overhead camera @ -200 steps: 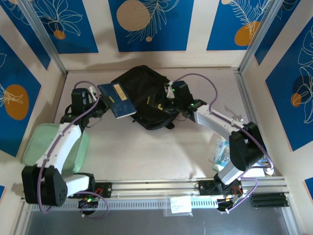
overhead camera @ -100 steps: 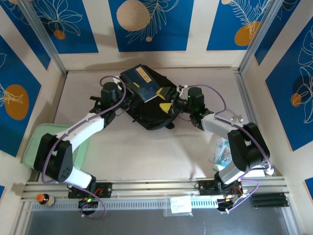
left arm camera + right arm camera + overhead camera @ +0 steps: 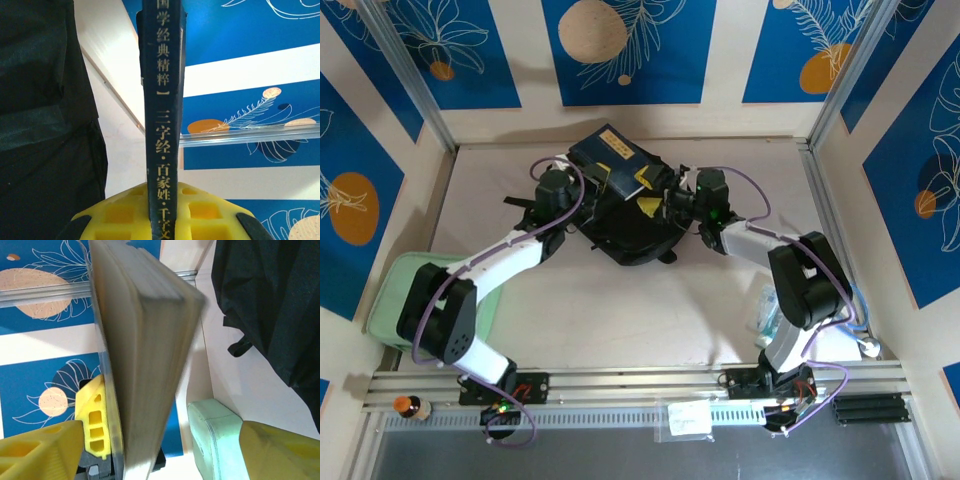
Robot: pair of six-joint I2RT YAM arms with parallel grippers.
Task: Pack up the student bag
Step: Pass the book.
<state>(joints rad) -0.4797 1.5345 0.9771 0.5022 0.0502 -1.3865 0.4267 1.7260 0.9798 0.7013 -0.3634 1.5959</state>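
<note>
The left gripper (image 3: 162,215) pinches a blue book (image 3: 162,100); its spine says 三字经·百家姓. The right gripper (image 3: 160,435) is wide around the pages. The student bag (image 3: 630,225) lies beneath the book at the back of the table (image 3: 620,300), which is bare in front.

Setup's a pale beige table (image 3: 620,310) boxed in by cream walls (image 3: 724,60) carrying blue panels (image 3: 660,60) with orange circles and white leaf doodles, silver aluminium posts (image 3: 408,80) in the corners.

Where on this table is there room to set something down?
Widest bare patch: in front of the student bag, between the left arm and right arm. Smaller one in the back-left corner. Crowded at the bag, where both arms meet the book.
</note>
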